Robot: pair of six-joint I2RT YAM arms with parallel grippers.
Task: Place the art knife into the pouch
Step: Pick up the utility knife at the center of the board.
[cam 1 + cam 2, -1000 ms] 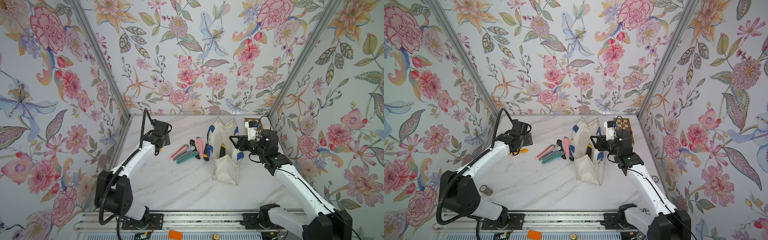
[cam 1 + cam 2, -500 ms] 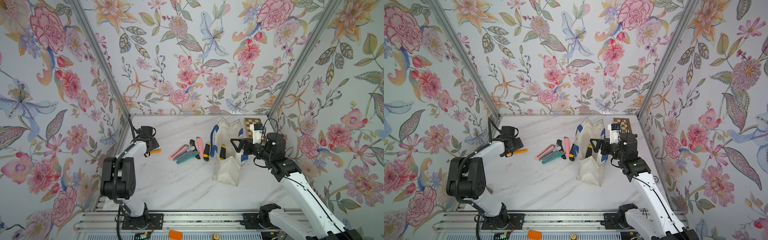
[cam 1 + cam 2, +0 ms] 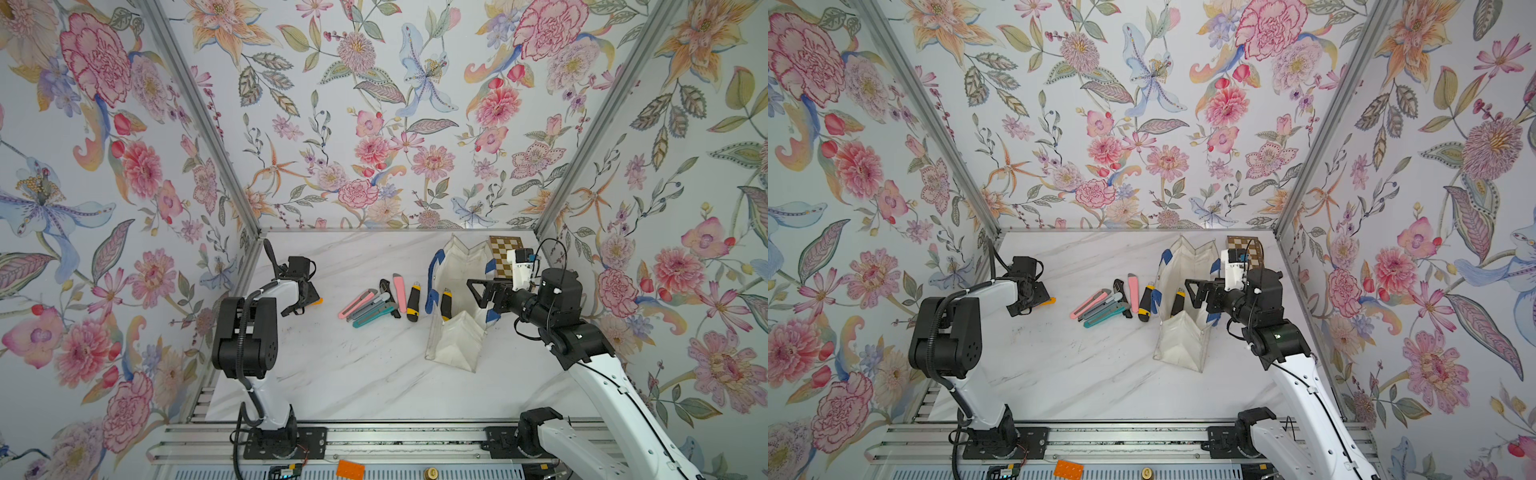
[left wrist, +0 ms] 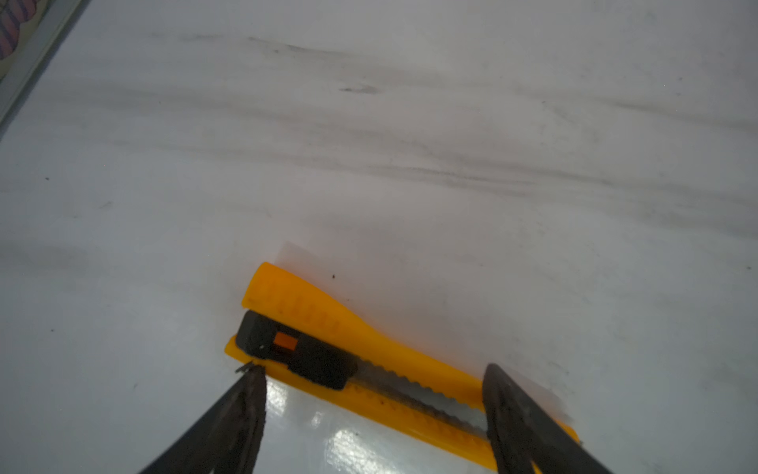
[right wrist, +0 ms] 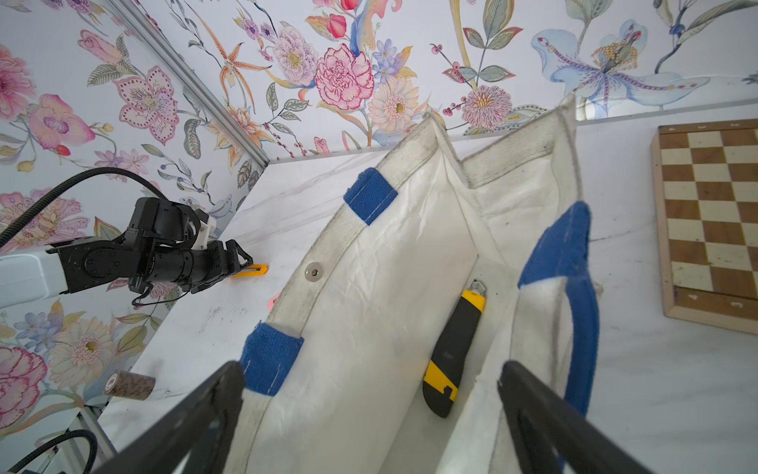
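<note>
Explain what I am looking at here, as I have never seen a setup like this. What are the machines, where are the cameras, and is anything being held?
Two white-and-black robot arms stand at a white marble table inside flowered walls. Two pictures look down from one camera head above; two come from cameras on the arms' wrists. On the table: an open white canvas pouch with blue strap handles, a brown-and-cream chessboard behind it, and a cluster of pink, grey, teal and black utility knives. A black-and-yellow knife lies inside the pouch. The left pincer is open, straddling an orange art knife that lies on the table. The right pincer is open at the pouch's mouth. Nothing is held.
</note>
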